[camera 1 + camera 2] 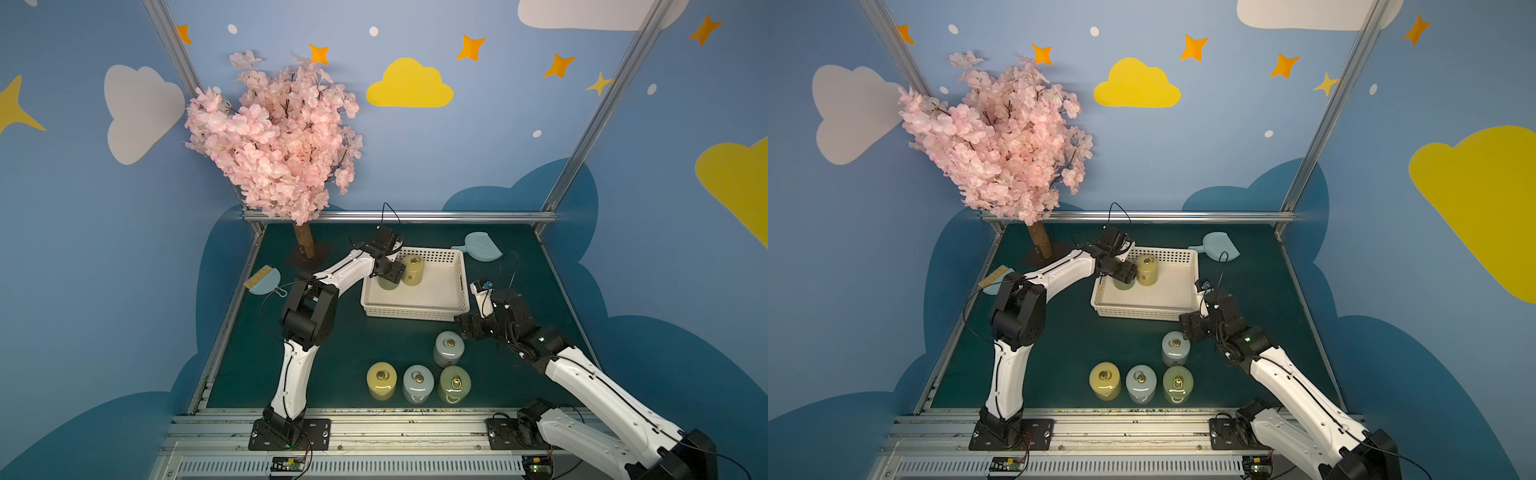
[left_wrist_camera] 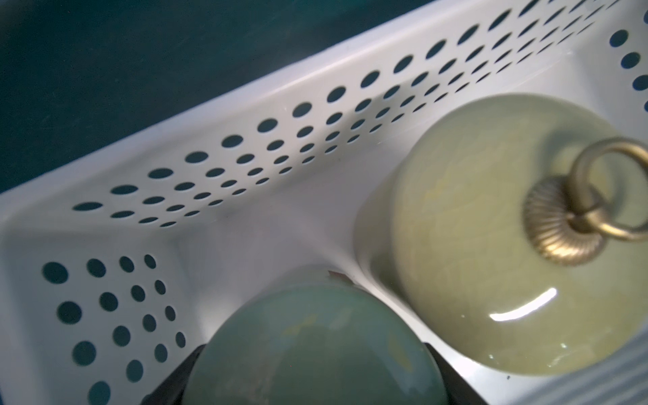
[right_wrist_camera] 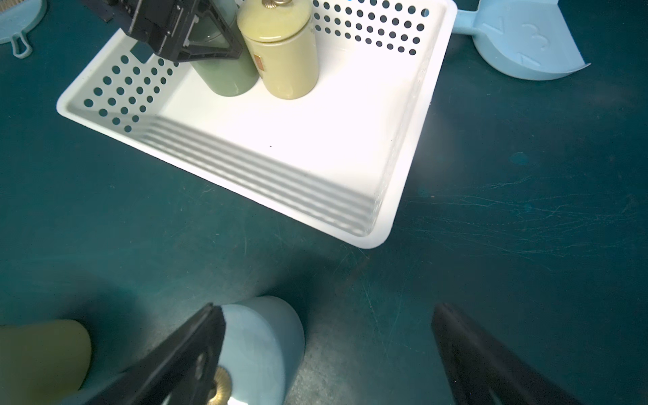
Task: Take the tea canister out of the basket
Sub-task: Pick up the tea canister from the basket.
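Note:
The white perforated basket (image 1: 415, 309) (image 1: 1142, 312) sits mid-table and holds two tea canisters. My left gripper (image 1: 390, 275) (image 2: 314, 354) reaches into its far left corner and is shut on the dark green canister (image 1: 386, 286) (image 2: 308, 336) (image 3: 228, 77), with a black finger on each side of it. A yellow-green canister (image 1: 412, 270) (image 2: 473, 228) (image 3: 284, 52) with a brass ring knob stands right beside it. My right gripper (image 1: 465, 328) (image 3: 326, 315) hangs open and holds nothing, in front of the basket's right corner, next to a pale blue canister (image 1: 448, 349) (image 3: 259, 343).
Three more canisters stand near the front edge: yellow (image 1: 381, 380), pale blue (image 1: 418, 383) and green (image 1: 454, 384). A light-blue dustpan (image 1: 480, 247) lies behind the basket, a small brush (image 1: 264, 281) at the left, and a pink blossom tree (image 1: 282, 137) at the back left.

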Robot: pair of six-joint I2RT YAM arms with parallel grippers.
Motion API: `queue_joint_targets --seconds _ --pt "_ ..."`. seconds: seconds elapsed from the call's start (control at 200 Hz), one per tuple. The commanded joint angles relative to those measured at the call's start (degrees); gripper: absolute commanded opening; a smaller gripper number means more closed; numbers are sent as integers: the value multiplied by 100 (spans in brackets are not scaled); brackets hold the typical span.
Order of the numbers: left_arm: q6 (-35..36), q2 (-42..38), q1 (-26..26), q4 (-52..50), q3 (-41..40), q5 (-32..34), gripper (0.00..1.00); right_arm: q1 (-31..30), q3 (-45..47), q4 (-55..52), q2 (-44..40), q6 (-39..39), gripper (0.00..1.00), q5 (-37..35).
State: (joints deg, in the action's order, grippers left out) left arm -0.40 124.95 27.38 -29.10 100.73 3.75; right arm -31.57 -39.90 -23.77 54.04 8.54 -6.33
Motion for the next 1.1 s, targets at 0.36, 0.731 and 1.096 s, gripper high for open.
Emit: queue_joint_targets --seconds 0.36,0.731,1.096 --pt "-169 -423 -47 -160 101 -52 56 55 79 131 -12 -5 98 40" --pt "-189 -1050 0 -219 -110 -6 52 61 96 162 14 11 98 35" --pt "-195 -1774 128 -237 -459 12 51 79 105 180 -5 30 98 27"
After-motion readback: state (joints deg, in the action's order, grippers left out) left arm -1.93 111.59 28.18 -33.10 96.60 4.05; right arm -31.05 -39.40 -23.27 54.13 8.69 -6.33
